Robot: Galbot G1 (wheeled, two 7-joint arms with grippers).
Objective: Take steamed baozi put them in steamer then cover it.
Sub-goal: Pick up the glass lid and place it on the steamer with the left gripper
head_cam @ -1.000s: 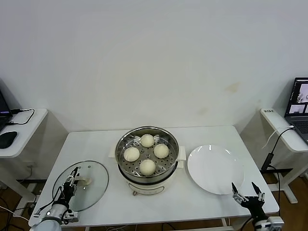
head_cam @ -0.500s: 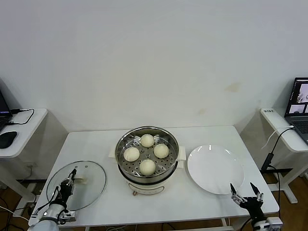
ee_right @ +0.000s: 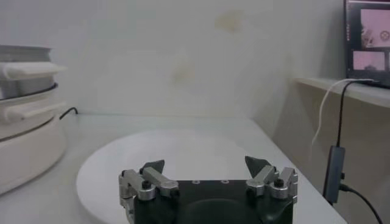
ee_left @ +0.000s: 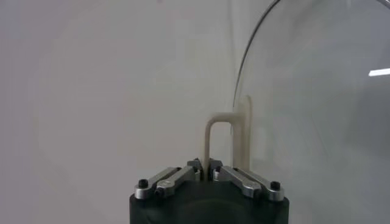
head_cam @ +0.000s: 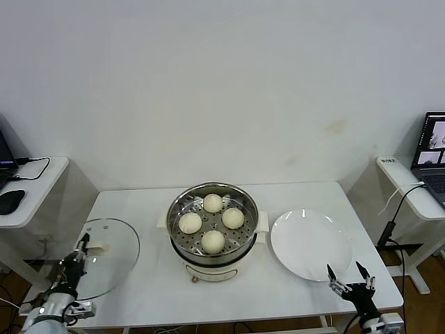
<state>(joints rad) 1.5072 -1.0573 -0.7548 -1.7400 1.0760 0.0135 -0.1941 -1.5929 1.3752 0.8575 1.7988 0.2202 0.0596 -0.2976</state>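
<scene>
While the left hand (head_cam: 83, 245) pinches the cover (head_cam: 104, 259) by its handle (ee_left: 226, 141), seemingly lifted, carry it level over the steamer (head_cam: 212, 224); right hand (head_cam: 348, 277) idles spread.

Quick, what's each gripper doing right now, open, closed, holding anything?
Left gripper: shut on the cover's handle, at the table's left edge.
Right gripper: open, holding nothing, near the white plate.

Above the open steamer (head_cam: 213, 224) nothing blocks access; the white plate (head_cam: 311, 245) lies just beside it, and the cover (head_cam: 104, 259) hangs off the table's (head_cam: 153, 202) left edge.
</scene>
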